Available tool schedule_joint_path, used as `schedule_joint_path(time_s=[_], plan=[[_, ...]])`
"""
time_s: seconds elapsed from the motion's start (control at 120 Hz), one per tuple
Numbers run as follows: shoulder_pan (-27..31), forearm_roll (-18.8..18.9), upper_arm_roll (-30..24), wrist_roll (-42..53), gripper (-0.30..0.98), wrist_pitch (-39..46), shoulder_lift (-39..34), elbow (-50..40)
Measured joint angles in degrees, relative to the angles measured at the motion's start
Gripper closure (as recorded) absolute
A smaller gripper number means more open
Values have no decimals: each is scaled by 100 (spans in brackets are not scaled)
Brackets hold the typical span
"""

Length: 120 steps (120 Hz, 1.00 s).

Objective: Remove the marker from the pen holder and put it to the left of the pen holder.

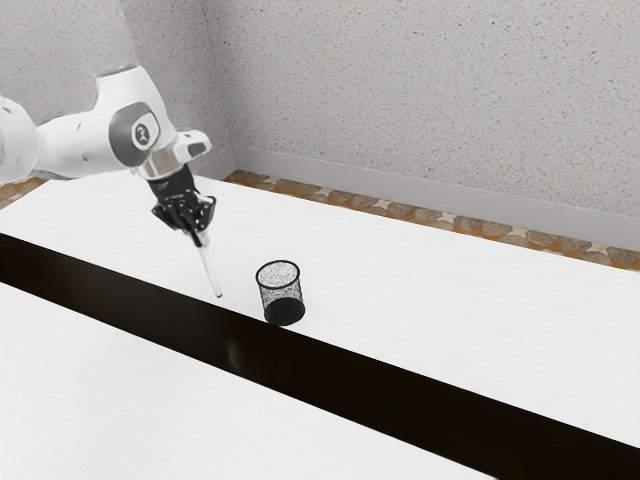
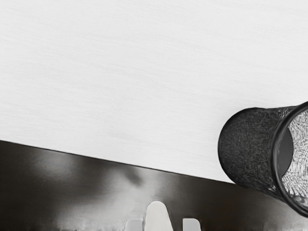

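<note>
Above a white, dark-banded table [image 1: 430,300] before speckled walls [image 1: 400,100], end effector [image 1: 201,237] with marker [image 1: 210,270] in its grip.

"How's the light around your hand [image 1: 203,238]?"

"Bright and even. The white tabletop [image 1: 450,300] below me looks nearly washed out, its grain faint."

"Any glare?"

"Yes, soft pale patches [image 2: 53,166] on the glossy dark strip [image 1: 100,290] under my hand, a blurry dark smudge [image 2: 134,175] among them. The exterior view catches a faint glint [image 1: 235,352] there too."

"And the source?"

"I can't tell; the wall [image 1: 420,110] beyond my hand looks duller, greyer."
</note>
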Motion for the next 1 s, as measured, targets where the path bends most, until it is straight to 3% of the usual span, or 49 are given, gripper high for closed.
schedule_joint_path(time_s=[0.083,0.242,0.383,0.592,0.842,1.0], plan=[[-49,14,6,-70,77,27,204,-1],[37,-71,14,-92,42,20,97,123],[62,27,53,34,21,-478,-657,457],[-1184,500,10,364,8,-1132,-1649,251],[-2499,786,14,593,2,-1375,-1710,121],[-3481,865,469,690,1,-1430,-1686,110]])
